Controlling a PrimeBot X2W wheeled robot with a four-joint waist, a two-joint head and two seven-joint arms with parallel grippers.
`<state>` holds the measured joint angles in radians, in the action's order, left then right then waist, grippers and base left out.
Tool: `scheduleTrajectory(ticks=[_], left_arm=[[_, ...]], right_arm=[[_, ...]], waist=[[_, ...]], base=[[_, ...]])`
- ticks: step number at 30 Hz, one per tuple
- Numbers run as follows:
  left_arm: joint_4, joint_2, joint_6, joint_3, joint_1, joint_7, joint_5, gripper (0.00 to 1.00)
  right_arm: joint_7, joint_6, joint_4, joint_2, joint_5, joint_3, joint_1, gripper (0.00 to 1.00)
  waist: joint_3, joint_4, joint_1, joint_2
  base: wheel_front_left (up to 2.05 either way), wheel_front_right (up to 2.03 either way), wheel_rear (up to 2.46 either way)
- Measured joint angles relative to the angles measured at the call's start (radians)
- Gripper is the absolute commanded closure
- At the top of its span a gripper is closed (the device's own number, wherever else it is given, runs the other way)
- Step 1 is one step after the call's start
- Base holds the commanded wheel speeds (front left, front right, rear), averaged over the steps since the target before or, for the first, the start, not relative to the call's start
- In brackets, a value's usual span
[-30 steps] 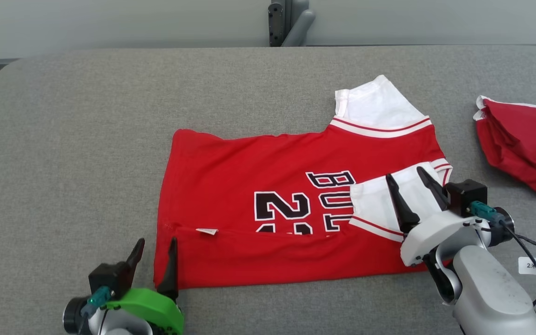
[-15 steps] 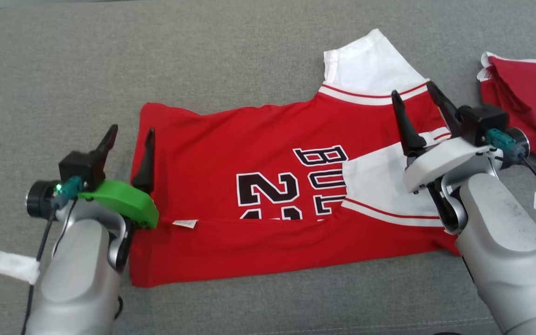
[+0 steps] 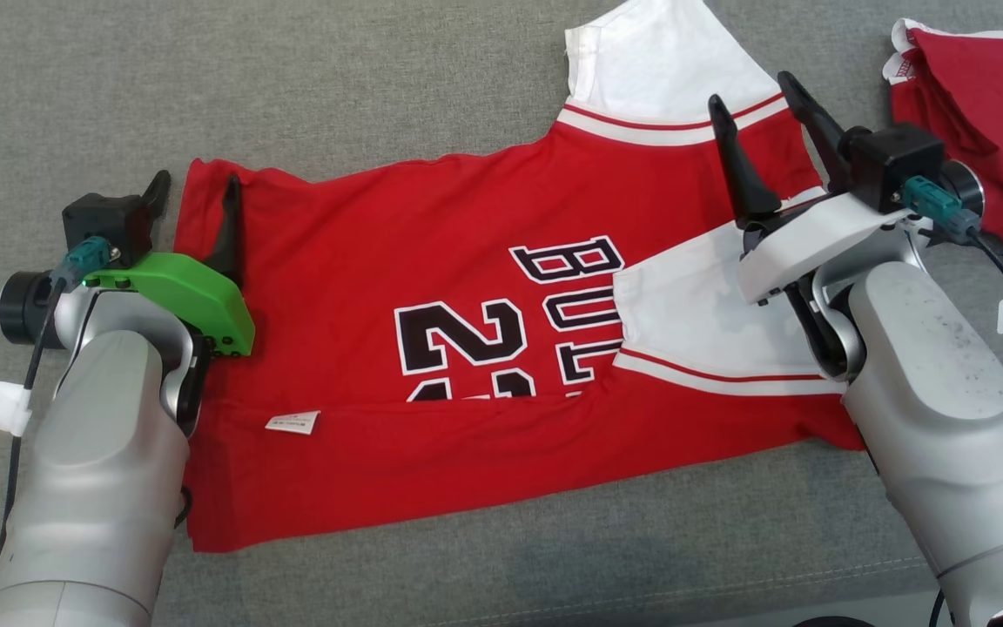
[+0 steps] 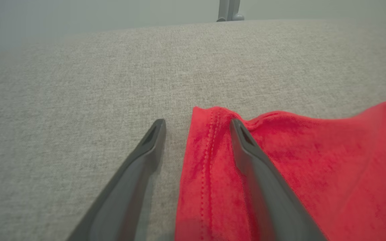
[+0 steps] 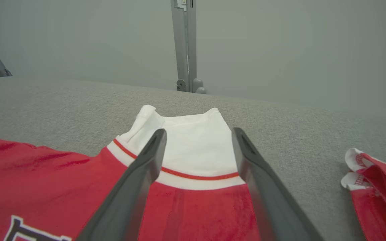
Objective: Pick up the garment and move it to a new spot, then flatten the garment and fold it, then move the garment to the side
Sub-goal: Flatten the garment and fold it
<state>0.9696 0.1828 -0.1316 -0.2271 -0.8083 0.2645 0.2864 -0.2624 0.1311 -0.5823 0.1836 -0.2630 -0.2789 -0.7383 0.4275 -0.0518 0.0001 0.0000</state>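
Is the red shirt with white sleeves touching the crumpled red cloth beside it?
Apart. The right wrist view shows grey fabric tabletop between the red white-sleeved jersey and the crumpled red cloth.

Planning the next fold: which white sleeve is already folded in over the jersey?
The near sleeve, lying on the red jersey over the end of its black lettering. The far sleeve sticks straight out onto the grey surface.

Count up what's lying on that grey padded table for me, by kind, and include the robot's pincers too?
Flat red jersey: 1
Crumpled red garment at the right edge: 1
Open grippers: 2 (left gripper, right gripper)
Total: 4
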Motion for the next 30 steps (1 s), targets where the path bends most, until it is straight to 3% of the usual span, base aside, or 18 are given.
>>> scheduleTrajectory(ticks=[5,6,7,9,17,25,30], left_arm=[[0.031,-0.001,0.000,0.006,-0.023,0.001,0.002,0.00],[0.032,-0.002,0.000,0.006,-0.028,0.001,0.002,0.10],[0.033,-0.003,0.000,0.007,-0.031,0.001,0.001,0.33],[0.026,-0.009,0.000,0.009,-0.037,0.001,-0.001,1.00],[-0.048,-0.038,0.000,-0.016,-0.040,0.000,0.004,1.00],[-0.110,-0.072,0.000,-0.066,-0.049,0.000,0.028,1.00],[-0.132,-0.092,0.000,-0.100,-0.065,0.000,0.046,1.00]], right_arm=[[0.000,0.000,0.001,0.008,-0.008,0.001,-0.020,0.00],[0.000,0.000,0.001,0.008,-0.008,0.000,-0.027,0.00],[0.000,0.000,0.000,0.010,-0.011,-0.001,-0.035,0.00],[0.000,0.000,-0.021,0.021,-0.026,-0.013,-0.072,0.00],[0.056,0.000,-0.158,0.072,-0.073,-0.072,-0.235,0.00],[0.266,0.000,-0.323,0.085,-0.171,-0.111,-0.391,0.00],[0.339,0.000,-0.430,0.099,-0.184,-0.099,-0.475,0.00]], waist=[[0.016,-0.007,0.0000,0.0000],[0.018,-0.006,0.0000,0.0000],[0.020,-0.005,0.0000,0.0000],[0.026,0.003,0.0000,0.0000],[0.041,0.040,0.0000,0.0000],[0.070,0.098,0.0000,0.0000],[0.094,0.139,0.0000,0.0000]], base=[[0.00,0.00,0.00],[0.00,0.00,0.00],[0.00,0.00,0.00],[0.00,0.00,0.00],[0.00,0.00,0.00],[0.00,0.00,0.00],[0.00,0.00,0.00]])
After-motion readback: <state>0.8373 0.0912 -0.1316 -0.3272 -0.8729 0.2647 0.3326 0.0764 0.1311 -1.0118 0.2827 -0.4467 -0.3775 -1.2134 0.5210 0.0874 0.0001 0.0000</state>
